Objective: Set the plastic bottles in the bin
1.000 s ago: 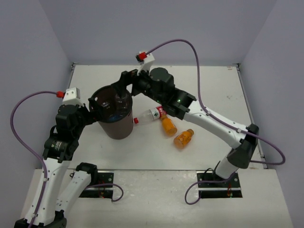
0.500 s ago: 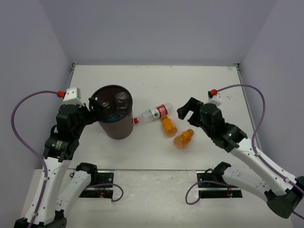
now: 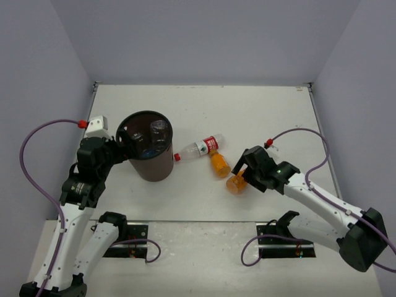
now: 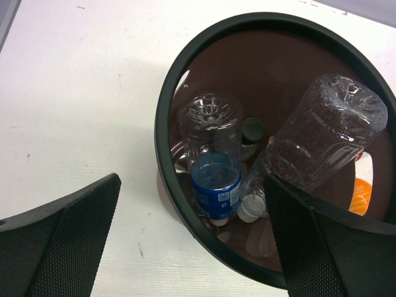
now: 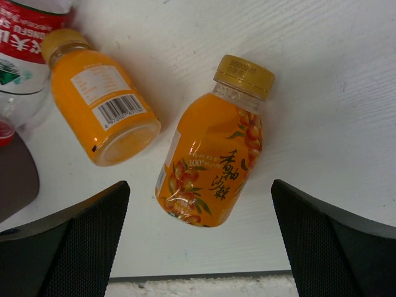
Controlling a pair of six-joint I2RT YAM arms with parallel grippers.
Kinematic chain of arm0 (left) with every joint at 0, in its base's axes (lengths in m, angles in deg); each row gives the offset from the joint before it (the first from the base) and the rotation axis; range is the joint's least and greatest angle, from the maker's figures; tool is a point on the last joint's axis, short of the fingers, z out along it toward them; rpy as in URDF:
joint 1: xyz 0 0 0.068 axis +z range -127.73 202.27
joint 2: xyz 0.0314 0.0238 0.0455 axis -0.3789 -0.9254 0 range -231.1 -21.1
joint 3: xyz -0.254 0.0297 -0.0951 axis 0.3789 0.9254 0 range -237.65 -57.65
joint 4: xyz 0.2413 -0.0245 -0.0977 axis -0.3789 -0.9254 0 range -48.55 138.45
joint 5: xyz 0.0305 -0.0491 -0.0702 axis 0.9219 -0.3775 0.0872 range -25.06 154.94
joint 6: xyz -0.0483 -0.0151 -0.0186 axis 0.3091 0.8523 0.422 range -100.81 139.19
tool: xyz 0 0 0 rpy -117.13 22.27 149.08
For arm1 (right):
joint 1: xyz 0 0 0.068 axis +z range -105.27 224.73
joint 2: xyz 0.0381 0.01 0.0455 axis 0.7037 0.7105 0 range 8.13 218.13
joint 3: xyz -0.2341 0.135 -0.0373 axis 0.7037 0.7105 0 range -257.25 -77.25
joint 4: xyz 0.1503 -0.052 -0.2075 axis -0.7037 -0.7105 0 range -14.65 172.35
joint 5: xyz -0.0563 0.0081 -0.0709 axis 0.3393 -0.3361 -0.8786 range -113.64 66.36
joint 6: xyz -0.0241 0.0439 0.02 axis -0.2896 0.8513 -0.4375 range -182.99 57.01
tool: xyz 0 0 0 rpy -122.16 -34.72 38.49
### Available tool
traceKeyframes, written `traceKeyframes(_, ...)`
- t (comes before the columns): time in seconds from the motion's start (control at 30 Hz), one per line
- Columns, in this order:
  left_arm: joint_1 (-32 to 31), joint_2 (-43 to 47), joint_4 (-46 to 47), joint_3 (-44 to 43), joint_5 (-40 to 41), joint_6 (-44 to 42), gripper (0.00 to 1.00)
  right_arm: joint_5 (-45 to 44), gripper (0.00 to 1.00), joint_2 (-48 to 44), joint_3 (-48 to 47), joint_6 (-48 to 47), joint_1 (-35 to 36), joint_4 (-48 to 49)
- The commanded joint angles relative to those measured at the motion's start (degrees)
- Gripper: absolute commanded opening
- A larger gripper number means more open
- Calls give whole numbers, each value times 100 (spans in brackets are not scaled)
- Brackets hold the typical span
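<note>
The dark brown bin (image 3: 147, 162) stands left of centre. Inside it are a blue-labelled bottle (image 4: 215, 185), a plain clear bottle (image 4: 322, 139) and a black cap (image 4: 252, 129). My left gripper (image 3: 119, 146) is open at the bin's left rim (image 4: 185, 218), one finger outside and one over the inside. On the table lie a red-labelled bottle (image 3: 199, 148) and two orange bottles (image 3: 219, 163) (image 3: 237, 180). My right gripper (image 3: 243, 172) is open just above the nearer orange bottle (image 5: 213, 167), a finger on either side, not touching it.
The second orange bottle (image 5: 102, 111) and the red-labelled bottle (image 5: 25, 55) lie close to the left of the right gripper. The bin's wall (image 5: 15, 179) shows at that view's left edge. The table's near edge (image 5: 204, 278) runs just below the fingers.
My right arm has pulled back from over the bin, swung right and come down over the nearer orange bottle. The left arm has hardly moved.
</note>
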Motion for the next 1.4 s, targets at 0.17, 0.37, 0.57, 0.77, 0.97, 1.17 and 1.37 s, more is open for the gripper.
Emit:
traceKeyframes(0.17,59,87,244,102,83,11,100,522,99,1075,171,571,-76,666)
traceKeyframes(0.37,59,96,221,114,127,-6,100,454,99,1205,521,947,-111,816)
traceKeyframes(0.57,59,73,230,116,110,3,100,269,89,1231,822,1189,-134,961)
traceKeyframes(0.77,59,63,226,122,116,20,100,153,62,1200,870,1163,-157,955)
traceKeyframes(0.97,59,83,189,119,133,23,100,46,37,716,898,1053,-190,947)
traceKeyframes(1.17,59,104,241,181,152,63,100,-615,29,-92,370,385,-191,690)
traceKeyframes(1.37,59,145,217,128,224,93,100,-521,29,-502,-1002,-1767,-163,1487)
